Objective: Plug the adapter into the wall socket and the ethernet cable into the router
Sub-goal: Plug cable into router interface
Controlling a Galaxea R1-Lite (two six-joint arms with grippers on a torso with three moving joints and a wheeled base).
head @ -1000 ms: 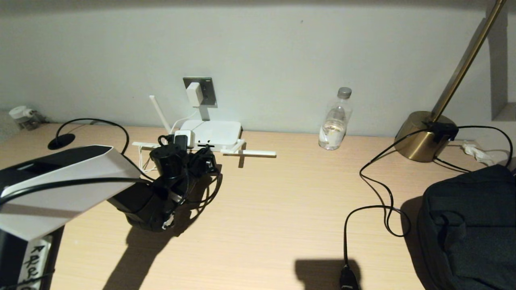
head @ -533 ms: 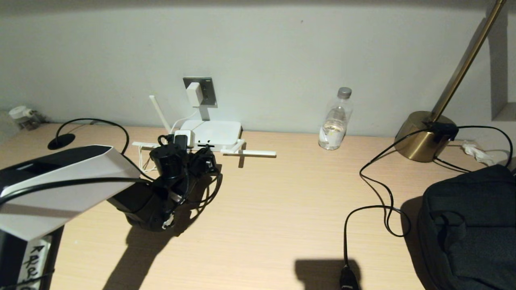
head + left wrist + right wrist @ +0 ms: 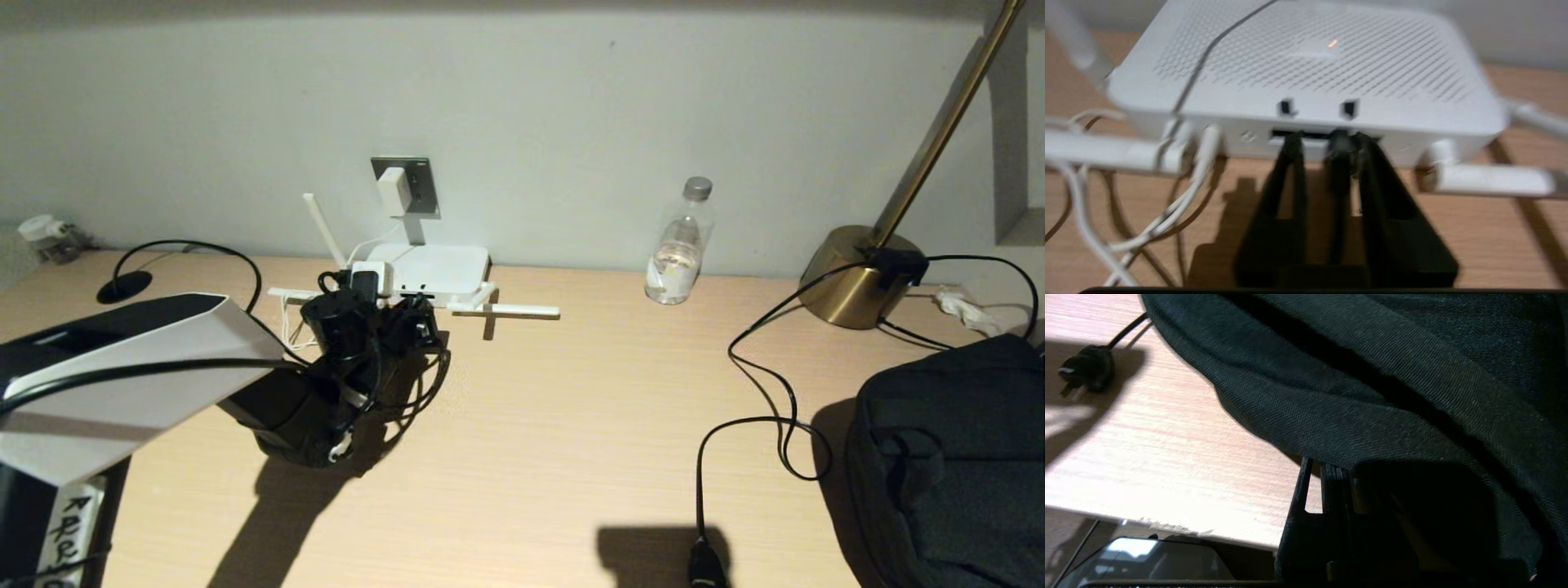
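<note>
The white adapter (image 3: 393,190) sits plugged into the grey wall socket (image 3: 418,178), and its thin white cord drops to the router (image 3: 434,268). The ethernet cable (image 3: 193,242) arcs from a desk hole at the left to my left gripper (image 3: 406,304). In the left wrist view that gripper (image 3: 1331,141) is shut on the ethernet cable (image 3: 1339,171), with the plug end pressed against a dark port on the router's (image 3: 1310,65) front edge. An orange light glows on the router's top. My right gripper (image 3: 1327,469) is shut and parked under a dark bag.
White antennas (image 3: 522,310) lie flat beside the router. A water bottle (image 3: 679,245) and a brass lamp base (image 3: 857,278) stand along the wall. The lamp's thin black cord (image 3: 759,384) ends in a loose plug (image 3: 706,563). A dark bag (image 3: 955,457) fills the right corner.
My left gripper has edged slightly forward toward the router's front edge with the cable. Nothing else has moved.
</note>
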